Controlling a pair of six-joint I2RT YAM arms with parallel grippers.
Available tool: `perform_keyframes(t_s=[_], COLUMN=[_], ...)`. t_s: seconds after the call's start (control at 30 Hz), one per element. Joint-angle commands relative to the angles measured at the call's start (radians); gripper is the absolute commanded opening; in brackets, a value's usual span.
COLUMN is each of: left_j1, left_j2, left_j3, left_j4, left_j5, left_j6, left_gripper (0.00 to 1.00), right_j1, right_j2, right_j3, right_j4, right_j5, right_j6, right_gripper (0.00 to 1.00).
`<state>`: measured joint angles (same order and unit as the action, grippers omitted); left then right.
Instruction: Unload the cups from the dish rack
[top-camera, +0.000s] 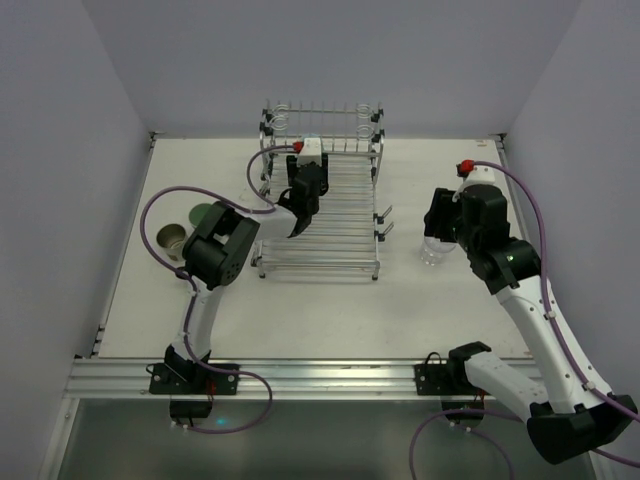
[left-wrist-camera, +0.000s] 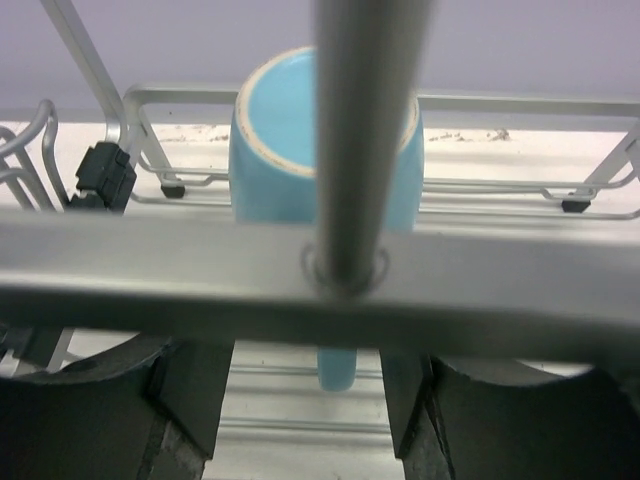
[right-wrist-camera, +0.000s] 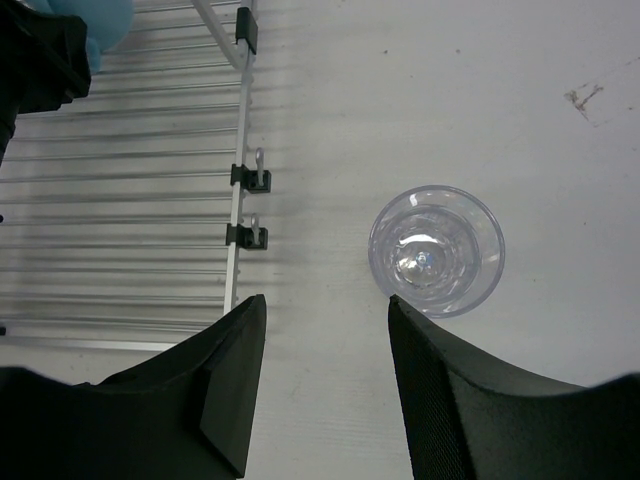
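Note:
A light blue cup (left-wrist-camera: 270, 150) leans at the back of the chrome dish rack (left-wrist-camera: 150, 260), its base toward my left wrist camera; it also shows as the cup (top-camera: 312, 147) and the cup (right-wrist-camera: 105, 20). My left gripper (left-wrist-camera: 308, 340) (top-camera: 308, 168) reaches in at it. A rack bar hides the fingertips, and a narrow blue part of the cup shows in the gap between the fingers. My right gripper (right-wrist-camera: 327, 300) (top-camera: 435, 215) hangs open over the table beside the rack (right-wrist-camera: 120, 200). A clear tumbler (right-wrist-camera: 436, 250) (top-camera: 435, 252) stands upright just ahead of its right finger.
A dark green cup (top-camera: 205, 213) and a beige metallic cup (top-camera: 172, 240) stand on the table left of the rack (top-camera: 340, 215), partly behind my left arm. Lavender walls close in three sides. An aluminium rail (top-camera: 320, 375) runs along the near edge.

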<state>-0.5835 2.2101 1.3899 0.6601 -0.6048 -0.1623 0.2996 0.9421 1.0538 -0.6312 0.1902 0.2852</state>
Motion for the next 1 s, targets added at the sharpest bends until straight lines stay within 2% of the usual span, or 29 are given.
perform_keyframes(t_s=[0.0,0.2,0.53,0.63,0.67,0.7,0.97], left_j1=[0.019,0.020,0.017,0.019,0.017,0.017,0.017], left_j2=[0.034,0.034,-0.004,0.002,0.005,0.007,0.008], left_j3=[0.064,0.083,0.009,0.017,0.018,0.018,-0.020], left_j4=[-0.098,-0.163,-0.102,-0.105,-0.091,-0.083,0.058], left_j5=[-0.001,-0.001,0.010,0.017,0.016,0.017,-0.004], left_j6=[-0.043,-0.080,-0.082,-0.072,-0.054,-0.043,0.078], left_gripper=[0.62,0.62,0.60,0.64,0.69,0.70,0.71], right_j1=[-0.005,-0.007,-0.005,-0.005,-0.005,-0.005,-0.005], right_j2=[-0.016,-0.023,-0.023,-0.022,-0.022,-0.022,-0.016], right_j3=[-0.005,-0.008,-0.014,-0.014,-0.014,-0.014,-0.006], right_j4=[0.034,0.037,0.047,0.050,0.050,0.050,0.054], right_j5=[-0.006,-0.005,-0.011,-0.014,-0.014,-0.015,-0.008], right_j6=[-0.023,-0.023,-0.023,-0.023,-0.023,-0.024,-0.027], right_gripper=[0.55,0.55,0.55,0.55,0.55,0.55,0.55])
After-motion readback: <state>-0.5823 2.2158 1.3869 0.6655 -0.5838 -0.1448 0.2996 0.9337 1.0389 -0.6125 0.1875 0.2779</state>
